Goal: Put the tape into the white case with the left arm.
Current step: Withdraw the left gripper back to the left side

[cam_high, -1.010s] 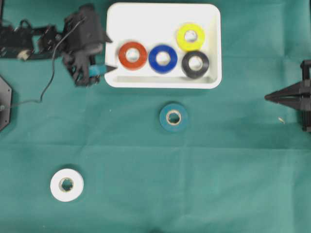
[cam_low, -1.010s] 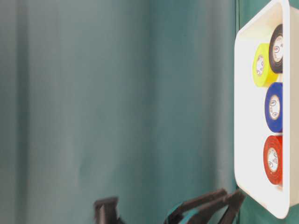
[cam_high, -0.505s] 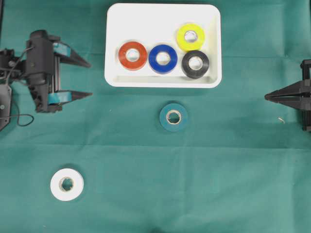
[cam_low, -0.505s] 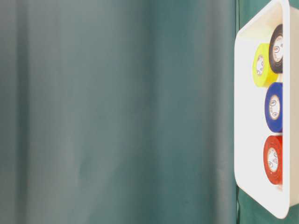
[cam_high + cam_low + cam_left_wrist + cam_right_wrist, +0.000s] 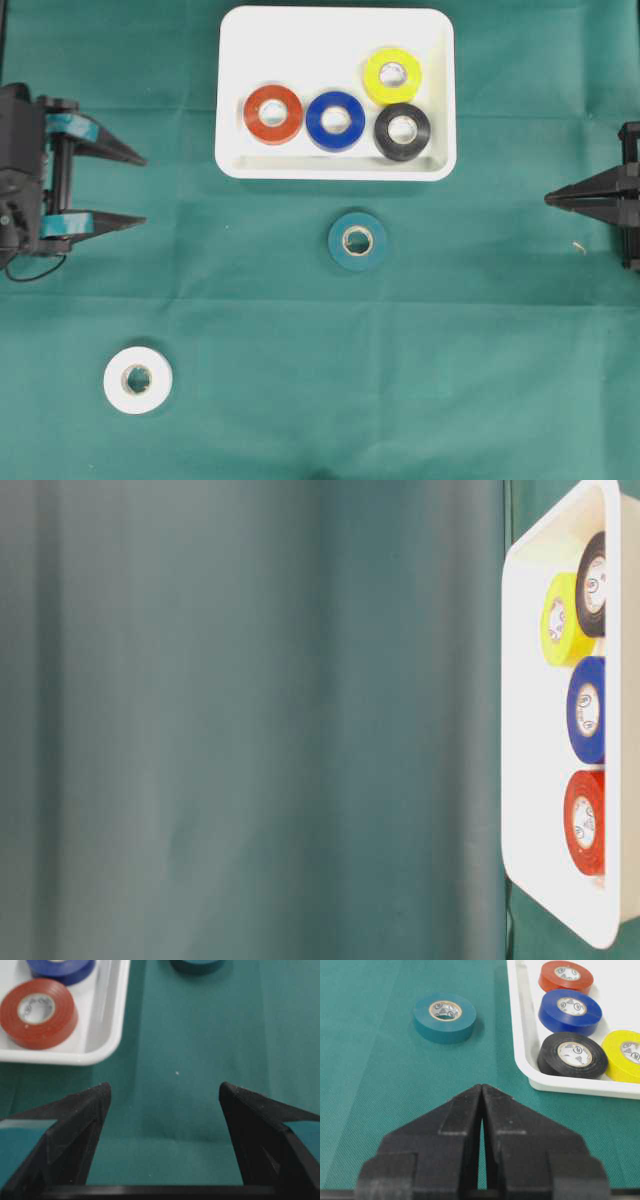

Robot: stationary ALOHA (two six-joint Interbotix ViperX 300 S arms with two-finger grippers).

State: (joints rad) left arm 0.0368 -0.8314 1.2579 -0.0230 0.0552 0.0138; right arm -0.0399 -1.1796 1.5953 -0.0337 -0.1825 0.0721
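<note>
Tape: teal roll sits on the cloth just below the case, white roll well apart lower left. Your left gripper is parked at the edge, jaws wide, empty, ready to straddle one. Right gripper is pinched closed, clear of the work. Case holds four rolls.

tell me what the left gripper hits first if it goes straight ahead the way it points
Probably nothing nearby: the open left gripper points across bare cloth. The white case sits just above that line and the teal tape just below, so either could be grazed.
</note>
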